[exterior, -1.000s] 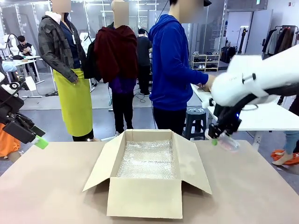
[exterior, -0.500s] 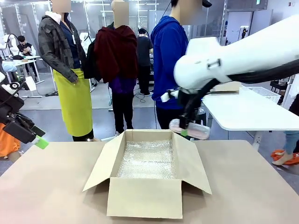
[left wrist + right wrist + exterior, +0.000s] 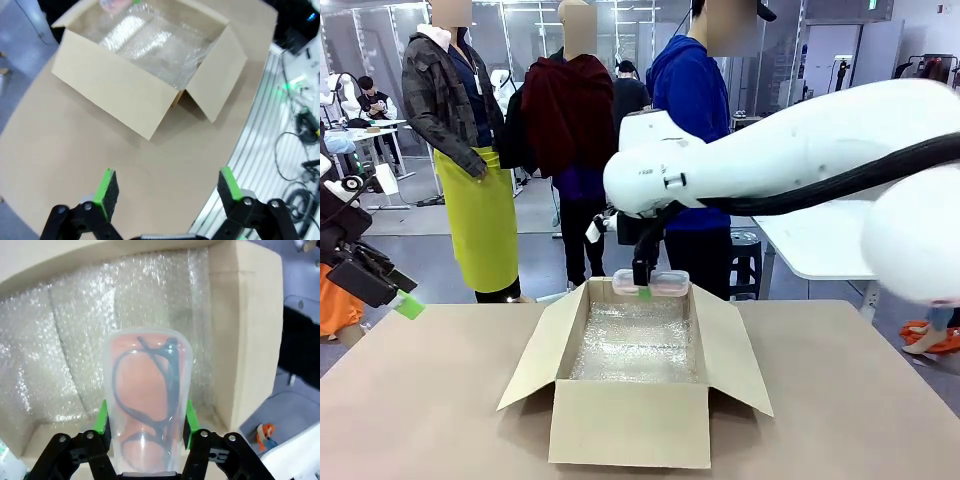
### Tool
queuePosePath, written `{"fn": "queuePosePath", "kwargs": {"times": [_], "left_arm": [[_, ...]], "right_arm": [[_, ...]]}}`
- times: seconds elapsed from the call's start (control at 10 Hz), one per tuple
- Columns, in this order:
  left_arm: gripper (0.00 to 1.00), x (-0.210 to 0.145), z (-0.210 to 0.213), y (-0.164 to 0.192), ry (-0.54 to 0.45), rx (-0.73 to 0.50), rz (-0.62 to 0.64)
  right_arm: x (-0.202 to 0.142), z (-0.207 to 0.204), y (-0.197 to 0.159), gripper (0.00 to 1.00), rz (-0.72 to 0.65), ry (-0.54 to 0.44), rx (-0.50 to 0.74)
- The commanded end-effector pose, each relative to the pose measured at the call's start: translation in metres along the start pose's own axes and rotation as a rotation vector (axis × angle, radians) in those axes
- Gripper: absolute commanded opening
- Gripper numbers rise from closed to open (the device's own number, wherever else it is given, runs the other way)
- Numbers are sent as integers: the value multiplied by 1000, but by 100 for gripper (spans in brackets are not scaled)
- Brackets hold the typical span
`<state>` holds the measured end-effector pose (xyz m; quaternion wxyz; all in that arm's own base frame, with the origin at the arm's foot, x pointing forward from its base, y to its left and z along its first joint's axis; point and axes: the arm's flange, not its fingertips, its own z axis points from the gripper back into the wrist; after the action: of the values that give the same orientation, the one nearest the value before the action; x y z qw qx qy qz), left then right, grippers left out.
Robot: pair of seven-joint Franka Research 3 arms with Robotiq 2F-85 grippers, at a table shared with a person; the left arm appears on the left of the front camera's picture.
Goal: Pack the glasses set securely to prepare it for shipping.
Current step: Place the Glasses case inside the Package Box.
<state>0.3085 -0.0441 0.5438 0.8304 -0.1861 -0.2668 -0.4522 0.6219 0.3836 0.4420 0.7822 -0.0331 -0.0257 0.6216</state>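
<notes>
Front view: right claw [image 3: 643, 288] holds pink glasses case [image 3: 670, 283] over cardboard box [image 3: 630, 420]

We see the right claw clamped shut on the pink glasses case, which hangs level just above the far edge of the open cardboard box. Right wrist view: we see the green pads [image 3: 102, 417] pinching the case's long sides, with the box's bubble wrap [image 3: 60, 340] lining below it. Left claw [image 3: 167, 184]: jaws spread wide, gripping nothing, above the tabletop [image 3: 75, 165] well left of the box.
</notes>
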Motion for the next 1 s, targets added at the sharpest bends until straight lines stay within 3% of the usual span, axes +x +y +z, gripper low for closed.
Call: {"fn": "queuePosePath", "kwargs": {"times": [0.0, 0.4, 0.6, 0.7, 0.8, 0.9], "left_arm": [[100, -1, 1, 2, -20, -18, -20], [100, -1, 1, 2, -20, -18, -20], [100, -1, 1, 2, -20, -18, -20], [100, -1, 1, 2, -20, -18, -20], [100, -1, 1, 2, -20, -18, -20], [100, -1, 1, 2, -20, -18, -20]], "right_arm": [[25, -17, -20, 35, 69, -1, 8], [18, -107, -14, 35, 110, -37, 4], [15, -117, -9, 35, 130, -23, 17], [14, -115, -8, 77, 129, -19, 17], [15, -112, -5, 96, 134, -5, 16], [15, -111, -3, 100, 130, 7, 8]]}}
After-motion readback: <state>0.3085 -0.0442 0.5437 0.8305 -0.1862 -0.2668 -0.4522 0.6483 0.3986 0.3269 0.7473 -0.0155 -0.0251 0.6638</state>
